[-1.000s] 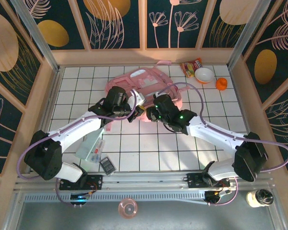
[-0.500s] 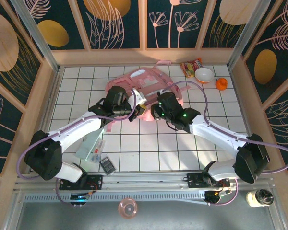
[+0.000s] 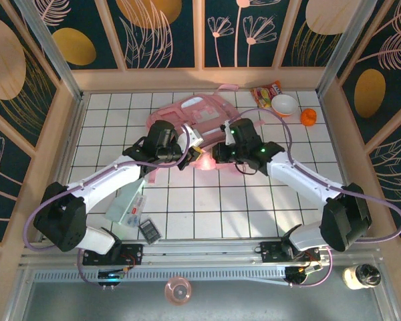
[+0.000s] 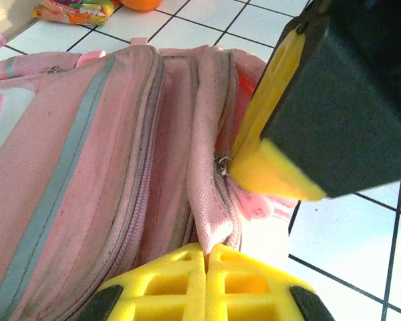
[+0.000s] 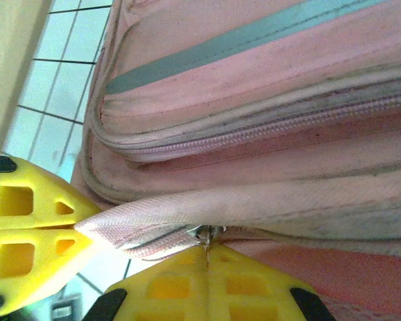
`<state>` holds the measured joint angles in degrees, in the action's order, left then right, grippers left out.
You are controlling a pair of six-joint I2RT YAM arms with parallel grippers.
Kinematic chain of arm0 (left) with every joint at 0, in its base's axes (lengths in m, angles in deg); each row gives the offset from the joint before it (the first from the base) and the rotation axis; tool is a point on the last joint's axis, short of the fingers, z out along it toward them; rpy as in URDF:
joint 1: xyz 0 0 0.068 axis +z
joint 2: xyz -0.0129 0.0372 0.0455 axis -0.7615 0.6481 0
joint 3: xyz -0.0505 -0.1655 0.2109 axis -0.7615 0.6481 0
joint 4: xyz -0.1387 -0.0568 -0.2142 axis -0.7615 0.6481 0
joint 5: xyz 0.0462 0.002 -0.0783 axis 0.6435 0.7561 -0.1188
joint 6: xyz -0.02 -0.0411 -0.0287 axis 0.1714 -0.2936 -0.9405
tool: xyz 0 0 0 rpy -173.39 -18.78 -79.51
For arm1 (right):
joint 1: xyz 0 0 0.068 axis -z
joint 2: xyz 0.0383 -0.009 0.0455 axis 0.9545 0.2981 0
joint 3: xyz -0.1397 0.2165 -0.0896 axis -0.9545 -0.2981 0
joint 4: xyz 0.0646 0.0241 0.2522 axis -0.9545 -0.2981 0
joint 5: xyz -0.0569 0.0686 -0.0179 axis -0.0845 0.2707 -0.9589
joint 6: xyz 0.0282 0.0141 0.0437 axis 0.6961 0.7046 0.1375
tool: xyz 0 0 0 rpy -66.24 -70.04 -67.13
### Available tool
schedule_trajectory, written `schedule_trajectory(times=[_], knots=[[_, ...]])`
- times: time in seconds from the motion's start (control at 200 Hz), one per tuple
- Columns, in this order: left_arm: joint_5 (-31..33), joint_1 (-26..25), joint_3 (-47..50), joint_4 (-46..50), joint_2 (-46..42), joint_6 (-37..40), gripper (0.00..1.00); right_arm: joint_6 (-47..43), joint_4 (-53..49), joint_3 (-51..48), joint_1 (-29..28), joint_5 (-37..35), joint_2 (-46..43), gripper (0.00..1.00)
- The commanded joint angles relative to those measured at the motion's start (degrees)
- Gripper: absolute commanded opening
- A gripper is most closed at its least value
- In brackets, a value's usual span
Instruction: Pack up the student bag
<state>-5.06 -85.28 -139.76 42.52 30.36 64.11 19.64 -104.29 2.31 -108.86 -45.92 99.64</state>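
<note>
The student bag (image 3: 202,115), a pink backpack, lies flat at the back middle of the white tiled table (image 3: 187,214). My left gripper (image 3: 195,152) is at the bag's near edge, shut on a fold of its pink fabric (image 4: 210,221) beside the zip. My right gripper (image 3: 218,152) faces it from the right. In the right wrist view the right gripper (image 5: 207,257) is shut on the small metal zip pull (image 5: 205,235) of the bag's main zip. The left gripper's yellow fingers (image 5: 27,247) pinch the fabric just left of that pull.
A snack packet (image 3: 266,92), a white bowl (image 3: 285,105) and an orange object (image 3: 309,118) sit at the back right. A clear flat case (image 3: 125,204) and a dark calculator (image 3: 149,231) lie at the near left. Wooden walls (image 3: 72,134) ring the table.
My right gripper has turned a little at the bag's near edge and shut on the zip pull. The left gripper has kept its hold on the fabric.
</note>
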Motion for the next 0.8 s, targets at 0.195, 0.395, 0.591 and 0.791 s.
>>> schedule_trajectory(times=[0.195,0.395,0.591,0.791], knots=[[-3.3,-0.1,0.2,-5.5,-2.1,-0.2,0.0,4.0,-3.5,1.4,2.7,10.9,0.8,0.0],[-4.2,-0.1,-0.6,-6.4,-2.4,-1.0,0.0,4.3,-0.1,-0.1,0.1,3.8,1.5,0.13],[-5.5,-0.1,-0.7,-8.4,-3.1,-2.6,0.0,6.9,3.8,-2.0,-2.0,-1.3,1.3,0.17],[-6.2,-0.1,-0.9,-9.6,-3.9,-3.6,0.0,10.4,6.8,-4.1,-3.3,-7.5,1.4,0.2]])
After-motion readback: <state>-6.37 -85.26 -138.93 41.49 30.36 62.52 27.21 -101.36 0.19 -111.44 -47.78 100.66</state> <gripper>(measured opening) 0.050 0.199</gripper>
